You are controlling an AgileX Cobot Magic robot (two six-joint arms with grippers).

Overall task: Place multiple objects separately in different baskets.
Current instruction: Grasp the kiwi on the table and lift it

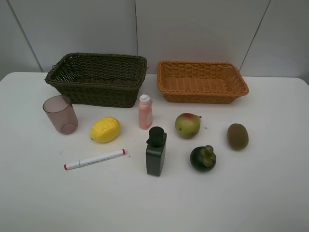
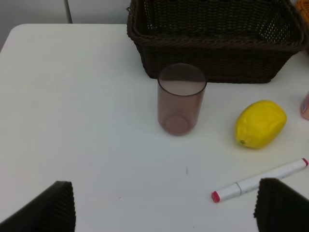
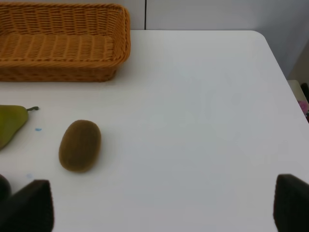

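Note:
At the table's back stand a dark wicker basket (image 1: 96,94) on the left and an orange basket (image 1: 203,97) on the right; both look empty. In front of them lie a translucent cup (image 1: 60,114), lemon (image 1: 105,129), marker (image 1: 95,159), pink bottle (image 1: 145,112), dark green pump bottle (image 1: 156,151), pear (image 1: 187,125), mangosteen (image 1: 203,158) and kiwi (image 1: 237,136). My left gripper (image 2: 164,212) is open, back from the cup (image 2: 180,99) and lemon (image 2: 259,123). My right gripper (image 3: 161,208) is open, back from the kiwi (image 3: 79,145). Neither arm shows in the high view.
The white table (image 1: 270,193) ends in a rounded corner at the far right (image 3: 260,38), with a grey wall behind the baskets. Bare tabletop lies in front of the objects and to the right of the kiwi.

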